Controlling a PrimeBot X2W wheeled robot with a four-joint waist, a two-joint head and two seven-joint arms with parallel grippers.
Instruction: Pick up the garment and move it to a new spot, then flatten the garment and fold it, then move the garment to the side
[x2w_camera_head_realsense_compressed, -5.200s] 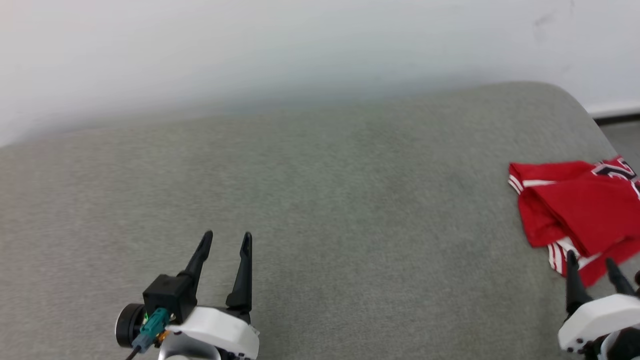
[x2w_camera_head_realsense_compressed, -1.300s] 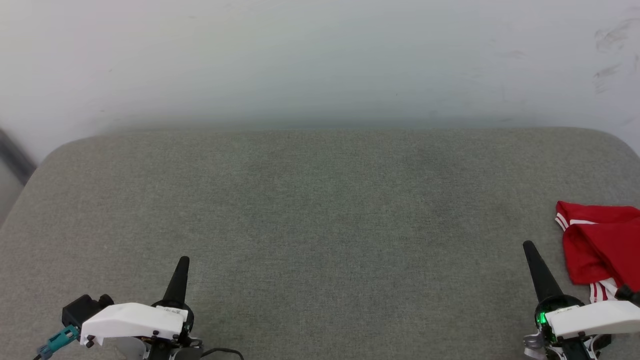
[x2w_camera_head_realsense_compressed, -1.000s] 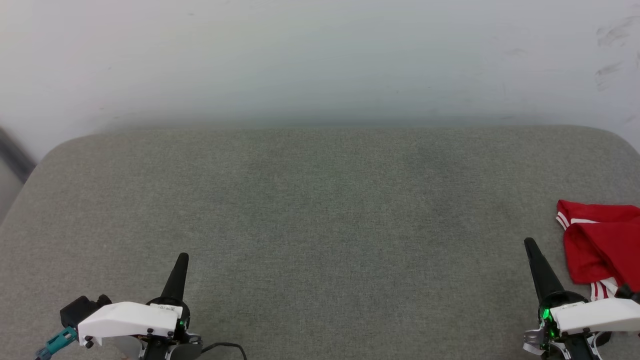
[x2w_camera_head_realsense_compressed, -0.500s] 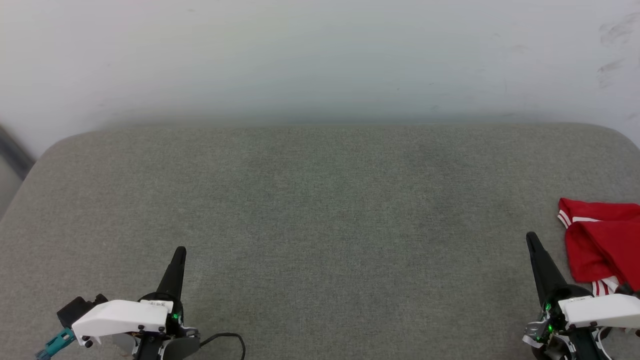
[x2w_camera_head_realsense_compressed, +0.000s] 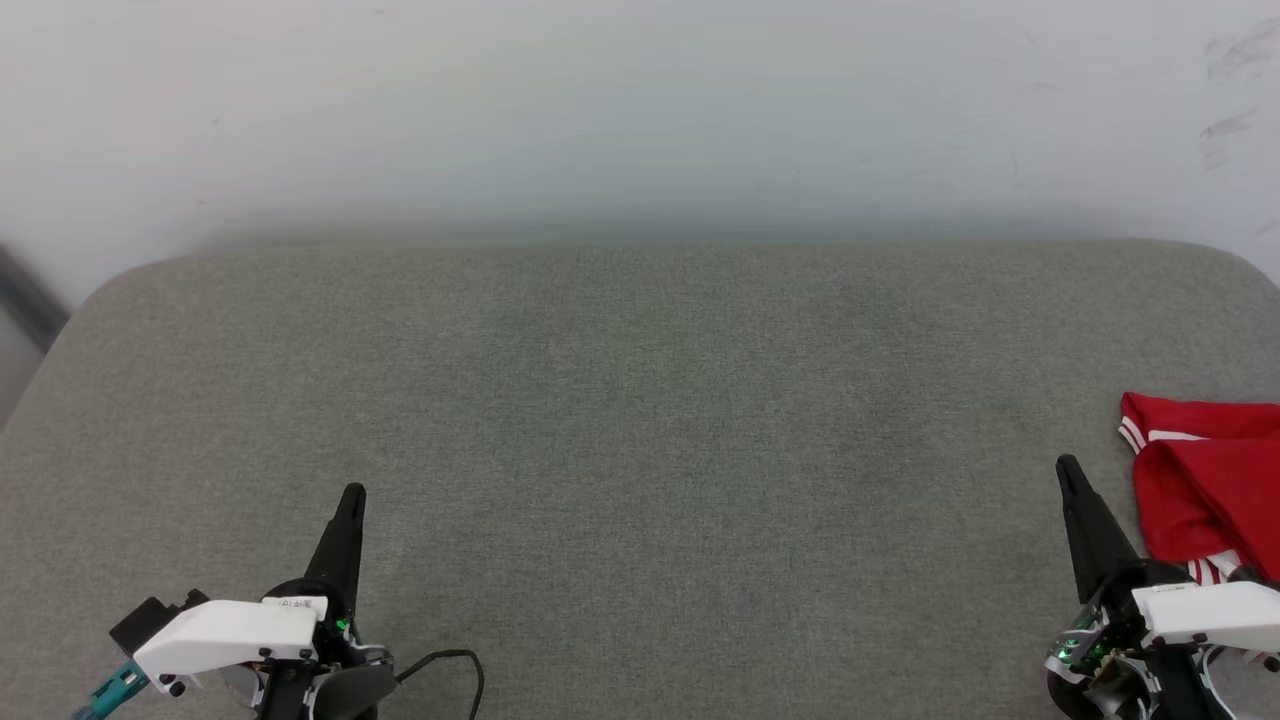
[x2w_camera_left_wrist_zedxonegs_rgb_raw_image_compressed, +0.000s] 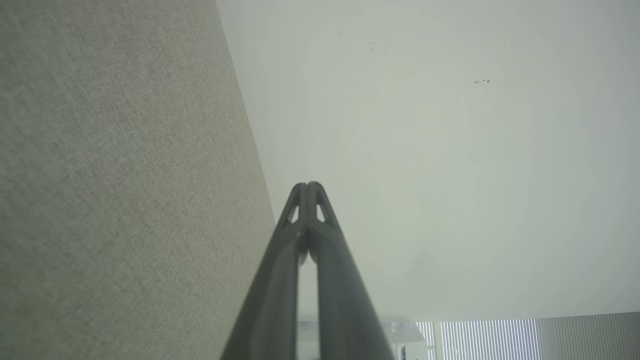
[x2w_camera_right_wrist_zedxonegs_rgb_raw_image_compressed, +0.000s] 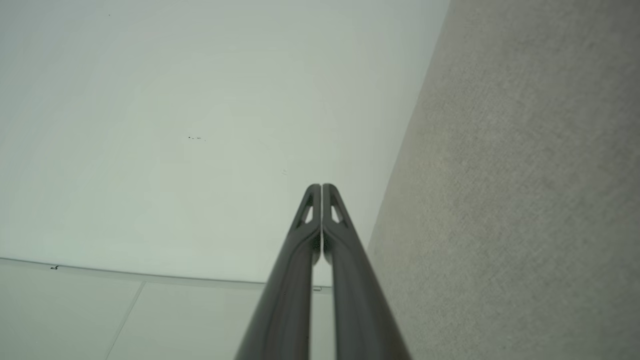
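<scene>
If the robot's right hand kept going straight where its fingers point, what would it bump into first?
Probably the pale wall. The right gripper aims just past the grey cushion, though depth is hard to judge. The red shirt lies off to its right.

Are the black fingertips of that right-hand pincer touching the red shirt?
Apart. The head view shows a strip of bare grey cushion between the shut right gripper and the edge of the red T-shirt.

Grey fabric cushion (x2w_camera_head_realsense_compressed: 640, 450) below a pale wall (x2w_camera_head_realsense_compressed: 640, 110)
</scene>
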